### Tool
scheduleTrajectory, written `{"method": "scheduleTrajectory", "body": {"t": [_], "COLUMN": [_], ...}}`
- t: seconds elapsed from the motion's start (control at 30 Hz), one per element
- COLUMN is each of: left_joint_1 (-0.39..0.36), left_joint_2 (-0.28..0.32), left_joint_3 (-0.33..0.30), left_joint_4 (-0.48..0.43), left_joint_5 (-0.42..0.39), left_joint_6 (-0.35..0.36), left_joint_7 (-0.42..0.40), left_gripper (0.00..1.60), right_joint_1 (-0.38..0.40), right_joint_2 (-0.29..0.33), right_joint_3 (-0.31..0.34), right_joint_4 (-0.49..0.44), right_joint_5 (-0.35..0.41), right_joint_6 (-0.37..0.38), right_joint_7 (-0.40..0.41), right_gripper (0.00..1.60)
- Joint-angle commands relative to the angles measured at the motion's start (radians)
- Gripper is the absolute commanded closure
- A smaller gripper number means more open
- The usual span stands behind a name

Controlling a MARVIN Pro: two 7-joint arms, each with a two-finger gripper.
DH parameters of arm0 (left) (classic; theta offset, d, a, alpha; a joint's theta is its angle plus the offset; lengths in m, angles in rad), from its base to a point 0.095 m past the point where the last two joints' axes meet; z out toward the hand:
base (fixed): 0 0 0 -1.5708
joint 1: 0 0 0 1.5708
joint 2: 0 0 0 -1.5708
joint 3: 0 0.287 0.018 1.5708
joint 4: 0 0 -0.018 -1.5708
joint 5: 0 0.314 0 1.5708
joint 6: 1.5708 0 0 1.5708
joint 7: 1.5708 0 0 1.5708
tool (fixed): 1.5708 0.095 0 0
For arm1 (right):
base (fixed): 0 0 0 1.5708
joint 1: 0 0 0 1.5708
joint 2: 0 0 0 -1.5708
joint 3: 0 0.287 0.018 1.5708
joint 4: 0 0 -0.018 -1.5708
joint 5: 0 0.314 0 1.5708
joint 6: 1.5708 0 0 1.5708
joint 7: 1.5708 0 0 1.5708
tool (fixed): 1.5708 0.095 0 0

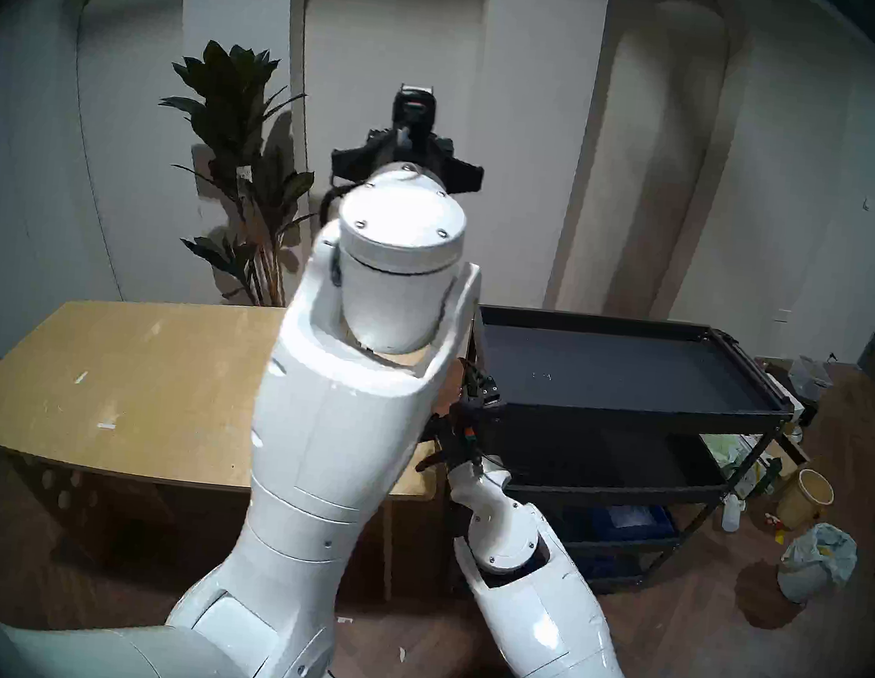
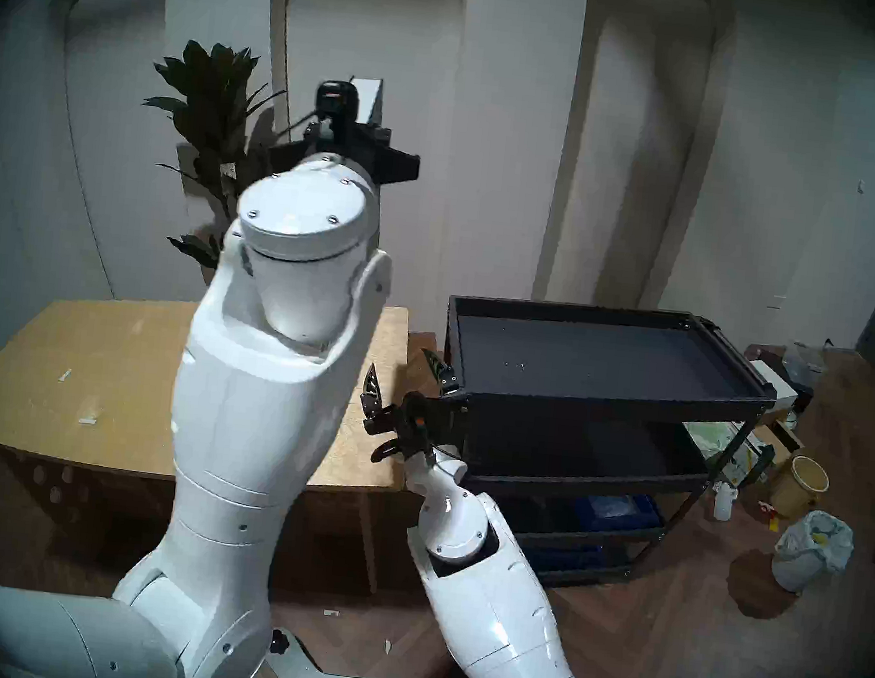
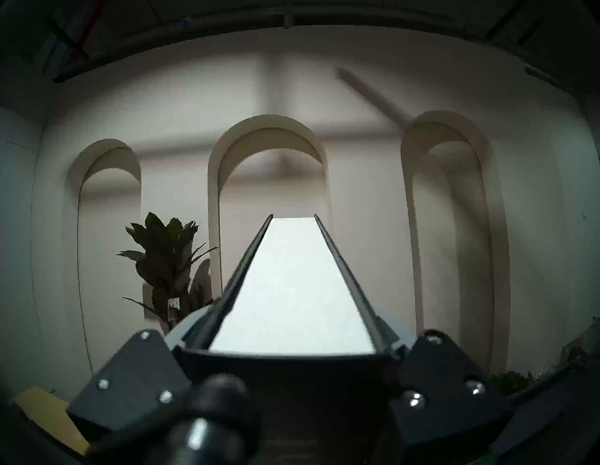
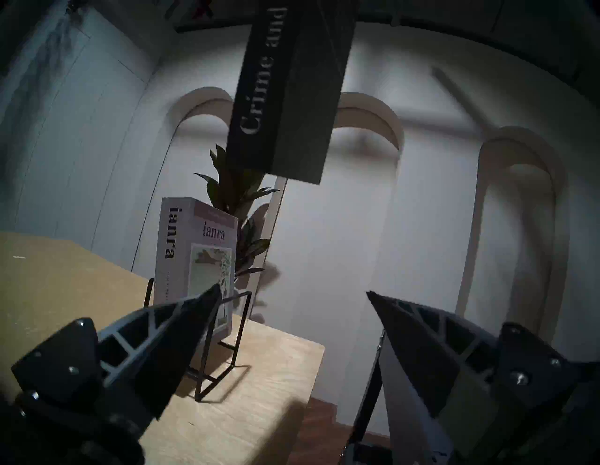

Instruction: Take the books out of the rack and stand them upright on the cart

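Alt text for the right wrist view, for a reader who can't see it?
A black book with "Crime and" on its spine hangs in the air above a pale "ianra" book standing in a wire rack on a wooden table. The open right tool frames the foreground.

The table [image 1: 128,370] is pale matt wood, scuffed; the cart [image 1: 631,408] matt black metal; the rack [image 4: 224,367] thin black wire; the arms' shells [image 1: 341,428] glossy white plastic.

Two books show, a black one [image 4: 285,94] above the wire rack [image 4: 220,344] and a pale one [image 4: 194,256] inside it, plus one rack, one cart [image 1: 629,370], one potted plant [image 1: 238,172].
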Motion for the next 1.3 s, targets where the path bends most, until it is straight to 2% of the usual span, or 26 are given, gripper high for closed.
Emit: {"method": "scheduleTrajectory", "body": {"t": [0.0, 0.1, 0.3, 0.5, 0.63, 0.77, 0.97, 1.27], "left_joint_1": [-0.056, -0.087, -0.13, -0.151, -0.157, -0.158, -0.148, -0.158], "left_joint_2": [-0.027, -0.045, -0.087, -0.12, -0.137, -0.16, -0.189, -0.167], "left_joint_3": [0.098, 0.108, 0.108, 0.099, 0.096, 0.087, 0.077, 0.115], "left_joint_4": [0.119, 0.197, 0.293, 0.356, 0.382, 0.399, 0.414, 0.433], "left_joint_5": [0.079, 0.101, 0.115, 0.11, 0.1, 0.086, 0.052, 0.021], "left_joint_6": [-0.056, -0.081, -0.117, -0.157, -0.176, -0.186, -0.182, -0.175], "left_joint_7": [0.066, 0.1, 0.154, 0.198, 0.21, 0.219, 0.219, 0.232], "left_gripper": [1.6, 1.6, 1.6, 1.6, 1.6, 1.6, 1.6, 1.6], "right_joint_1": [0.049, 0.055, 0.081, 0.107, 0.12, 0.131, 0.15, 0.16], "right_joint_2": [-0.016, -0.019, -0.029, -0.038, -0.047, -0.054, -0.058, -0.04], "right_joint_3": [-0.046, -0.056, -0.071, -0.09, -0.086, -0.081, -0.085, -0.11], "right_joint_4": [0.007, 0.022, 0.053, 0.05, 0.035, 0.028, 0.018, 0.018], "right_joint_5": [0.01, 0.014, 0.043, 0.132, 0.229, 0.268, 0.313, 0.343], "right_joint_6": [-0.059, -0.082, -0.104, -0.115, -0.109, -0.113, -0.117, -0.13], "right_joint_7": [-0.114, -0.172, -0.271, -0.347, -0.348, -0.343, -0.319, -0.291], "right_gripper": [0.0, 0.0, 0.0, 0.0, 0.0, 0.0, 0.0, 0.0]}}
